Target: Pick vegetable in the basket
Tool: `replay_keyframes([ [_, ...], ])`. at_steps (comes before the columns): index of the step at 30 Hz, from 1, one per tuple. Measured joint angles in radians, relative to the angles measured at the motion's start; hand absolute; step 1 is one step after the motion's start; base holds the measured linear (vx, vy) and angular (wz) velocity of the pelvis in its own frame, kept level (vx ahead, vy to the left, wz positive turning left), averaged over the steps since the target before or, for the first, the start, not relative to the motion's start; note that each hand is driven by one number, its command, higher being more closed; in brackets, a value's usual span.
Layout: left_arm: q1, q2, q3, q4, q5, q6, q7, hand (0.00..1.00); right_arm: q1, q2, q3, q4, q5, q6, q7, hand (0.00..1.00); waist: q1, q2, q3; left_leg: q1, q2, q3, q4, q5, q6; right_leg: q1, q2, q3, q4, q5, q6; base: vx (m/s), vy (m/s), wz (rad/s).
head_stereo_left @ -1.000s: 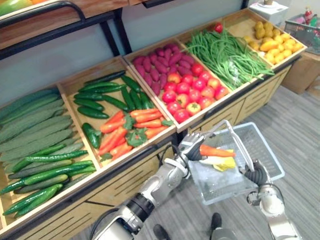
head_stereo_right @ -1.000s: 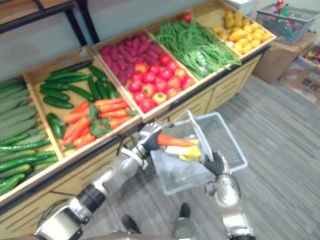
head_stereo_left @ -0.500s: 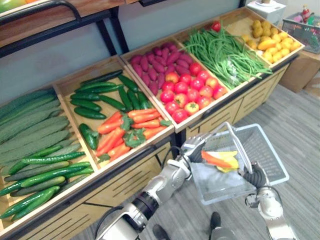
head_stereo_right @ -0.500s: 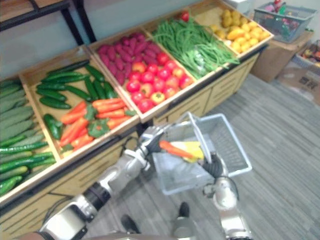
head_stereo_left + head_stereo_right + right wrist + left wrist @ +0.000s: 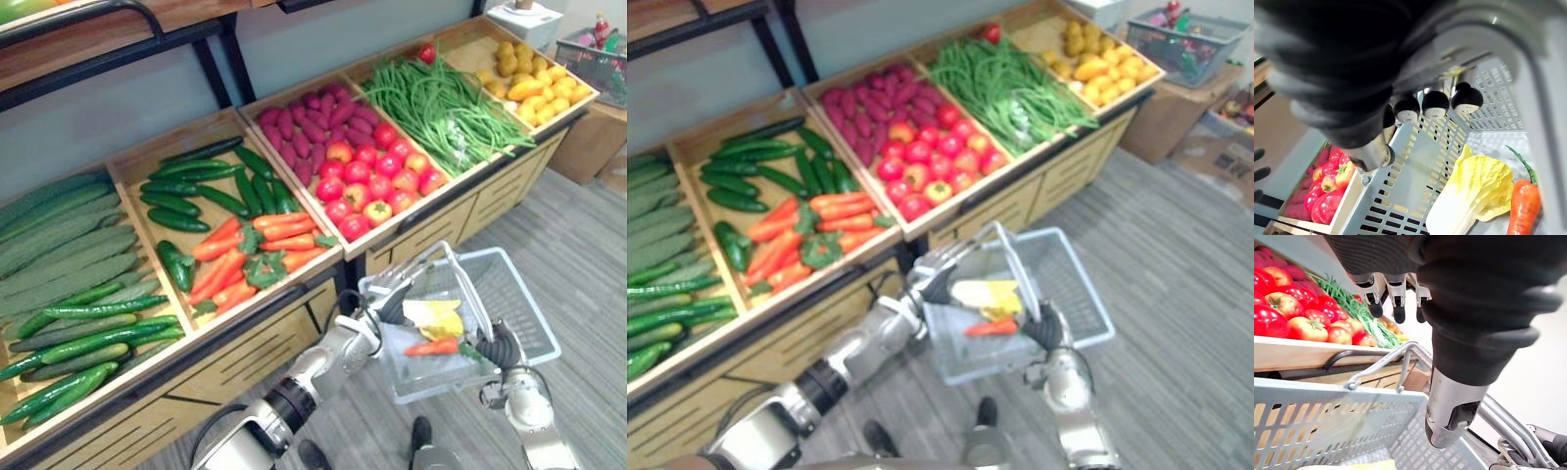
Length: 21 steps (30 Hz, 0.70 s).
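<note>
Inside the light-grey perforated plastic basket, near its front wall, the orange carrot lies flat just beside a yellow-white cabbage leaf. Right hand is clenched round the metal wire handle, apparently to keep the basket level. Left hand hovers over the left rim, fingers straight, grasping nothing; judged free for another vegetable.

Two shiny silver-grey arms have black bands. The left hand and right hand have silver fingers, round dark tips and dark ribbed covers.
</note>
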Motion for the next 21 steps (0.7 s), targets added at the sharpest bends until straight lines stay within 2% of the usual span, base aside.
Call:
replay_keyframes([
  [3,0.000,0.001,0.000,-0.018,-0.001,0.000,0.000,0.00,0.005,0.000,-0.001,0.005,0.000,0.000,-0.005,1.00,0.002,0.000,0.000,-0.001,-0.001,-0.011,0.000,0.000,0.001,0.006,-0.001,-0.009,0.000,0.000,0.000,-0.02,-0.008,0.10],
  [6,0.006,0.024,0.010,-0.115,-0.010,-0.013,-0.005,0.00,0.008,0.003,-0.017,0.048,-0.001,-0.002,-0.014,1.00,0.010,-0.002,-0.002,-0.002,-0.001,-0.032,0.000,0.002,0.002,0.020,-0.003,-0.032,0.003,-0.001,0.000,-0.01,-0.006,0.20],
  [8,0.062,0.056,0.082,-0.274,-0.010,-0.041,-0.007,0.00,-0.002,0.018,-0.052,0.119,-0.002,-0.008,-0.014,1.00,0.018,-0.002,-0.003,-0.004,-0.001,-0.052,0.000,0.003,0.004,0.030,-0.003,-0.047,0.002,-0.002,-0.001,-0.01,-0.005,0.20],
  [9,0.106,0.072,0.130,-0.345,-0.018,-0.056,-0.007,0.00,-0.003,0.023,-0.071,0.155,-0.009,-0.008,-0.017,1.00,0.028,-0.003,-0.007,-0.004,0.000,-0.056,0.000,0.003,0.004,0.033,-0.003,-0.055,0.002,-0.004,-0.002,-0.04,-0.014,0.66],
  [10,0.366,0.138,0.463,-0.524,-0.091,-0.058,0.051,0.00,-0.003,0.046,-0.164,0.316,-0.039,0.023,-0.047,1.00,0.059,-0.002,-0.019,-0.005,-0.003,-0.111,0.000,0.008,0.010,0.069,-0.004,-0.103,0.004,-0.016,-0.002,-0.05,-0.009,0.66],
  [12,0.406,0.157,0.482,-0.523,-0.128,-0.041,0.074,0.00,-0.002,0.049,-0.168,0.336,-0.039,0.033,-0.053,1.00,0.077,-0.003,-0.020,-0.016,-0.006,-0.124,0.000,0.006,0.007,0.069,-0.007,-0.116,0.003,-0.016,-0.002,-0.06,0.001,0.43],
  [15,0.448,0.139,0.494,-0.523,-0.127,-0.051,0.072,0.00,-0.013,0.055,-0.168,0.349,-0.040,0.032,-0.054,1.00,0.082,-0.005,-0.027,-0.020,-0.013,-0.130,0.000,0.007,0.008,0.073,-0.014,-0.120,-0.001,-0.015,0.001,-0.05,0.010,0.06],
  [16,0.503,0.096,0.551,-0.518,-0.126,-0.069,0.071,0.00,-0.011,0.064,-0.183,0.360,-0.040,0.028,-0.055,1.00,0.078,-0.009,-0.036,-0.019,-0.015,-0.132,0.000,0.006,0.008,0.076,-0.016,-0.124,-0.003,-0.015,0.001,-0.01,-0.001,0.10],
  [17,0.557,0.029,0.660,-0.488,-0.130,-0.069,0.079,0.00,-0.005,0.089,-0.238,0.380,-0.039,0.026,-0.060,1.00,0.080,-0.010,-0.042,-0.018,-0.015,-0.143,0.000,0.006,0.007,0.094,-0.014,-0.137,-0.015,-0.016,0.002,0.00,-0.010,0.20],
  [18,0.573,-0.004,0.720,-0.458,-0.148,-0.057,0.094,0.00,-0.002,0.099,-0.267,0.396,-0.038,0.026,-0.065,1.00,0.080,-0.011,-0.044,-0.017,-0.015,-0.155,0.000,0.006,0.007,0.104,-0.012,-0.147,-0.021,-0.019,0.005,0.02,-0.024,0.36],
  [19,0.591,-0.043,0.809,-0.405,-0.184,-0.030,0.118,0.00,0.003,0.107,-0.298,0.425,-0.037,0.029,-0.075,1.00,0.084,-0.014,-0.058,-0.019,-0.015,-0.168,0.000,0.006,0.007,0.110,-0.009,-0.162,-0.028,-0.020,0.003,0.04,-0.032,0.38],
  [21,0.642,-0.048,0.947,-0.231,-0.247,0.035,0.161,0.00,0.011,0.108,-0.325,0.464,-0.037,0.033,-0.089,1.00,0.106,-0.017,-0.062,-0.013,-0.015,-0.195,0.000,0.007,0.008,0.133,-0.006,-0.192,-0.028,-0.030,0.003,0.04,-0.033,0.38],
])
